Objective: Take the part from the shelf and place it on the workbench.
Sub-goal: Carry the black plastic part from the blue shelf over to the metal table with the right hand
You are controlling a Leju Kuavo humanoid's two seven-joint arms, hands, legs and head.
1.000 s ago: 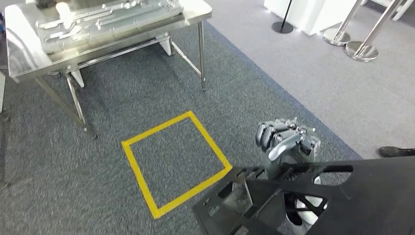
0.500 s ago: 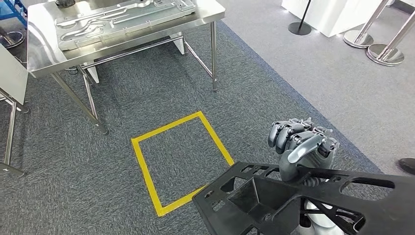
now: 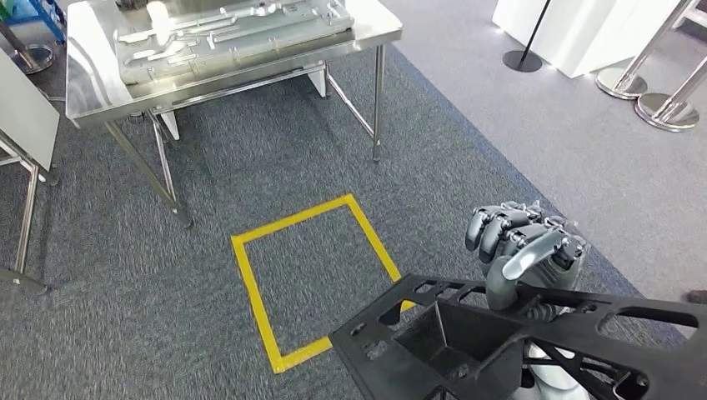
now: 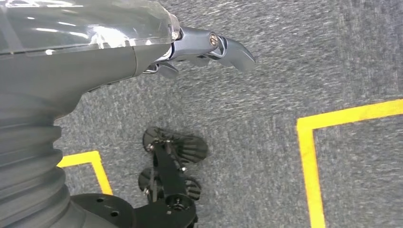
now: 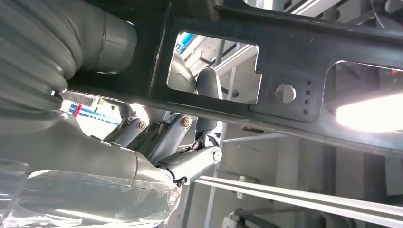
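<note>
My right hand (image 3: 525,254) grips the black plastic part (image 3: 500,350), a large frame with cut-outs and a box-shaped pocket, carried low at the front right of the head view. In the right wrist view the part (image 5: 294,35) crosses over my right hand (image 5: 157,137), whose fingers (image 5: 209,83) reach up through one cut-out. The steel workbench (image 3: 367,37) stands at the far left and bears a shiny pressed metal panel (image 3: 225,29). My left hand (image 4: 95,52) hangs above the carpet holding nothing, its fingers (image 4: 228,47) loosely apart.
A yellow tape square (image 3: 317,275) marks the grey carpet between me and the workbench. A grey board on a stand (image 3: 25,108) is at the left edge. Stanchion bases (image 3: 667,108), a black pole base (image 3: 523,60) and a white block (image 3: 575,25) stand at the far right.
The whole picture has shifted: the camera has moved, and the workbench and yellow square now sit further right. My right hand still holds the black part.
</note>
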